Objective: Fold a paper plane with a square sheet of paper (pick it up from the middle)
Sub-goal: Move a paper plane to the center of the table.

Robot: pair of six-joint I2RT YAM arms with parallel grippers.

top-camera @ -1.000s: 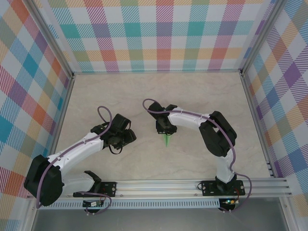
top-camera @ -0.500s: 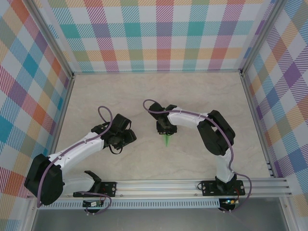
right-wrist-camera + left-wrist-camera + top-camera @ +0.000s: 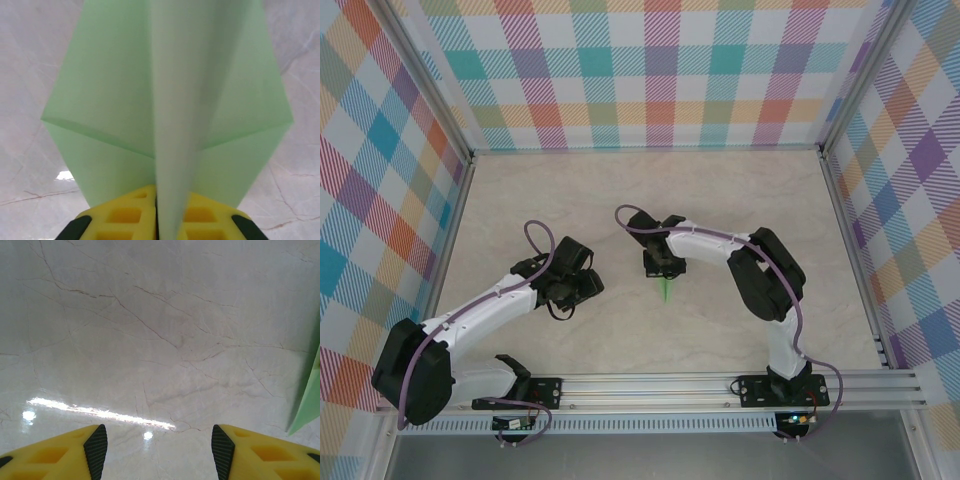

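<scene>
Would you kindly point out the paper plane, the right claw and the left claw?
paper plane [image 3: 172,90]: right wrist view, on its centre fold.
right claw [image 3: 159,212]: right wrist view, midway between its fingertips.
left claw [image 3: 159,447]: left wrist view, midway between its open fingertips.

The left arm [image 3: 470,315] and the right arm [image 3: 712,243] had glossy white tubular links set between bulky black joint housings. A thin purple-grey cable [image 3: 533,240] looped along each arm. Each arm stood on a black base plate [image 3: 525,388] bolted to a ribbed aluminium rail [image 3: 660,385]. The left gripper [image 3: 159,452] and the right gripper [image 3: 156,215] each had 2 yellow plastic fingers [image 3: 55,455] with hollow pockets and black pads [image 3: 96,450].
</scene>
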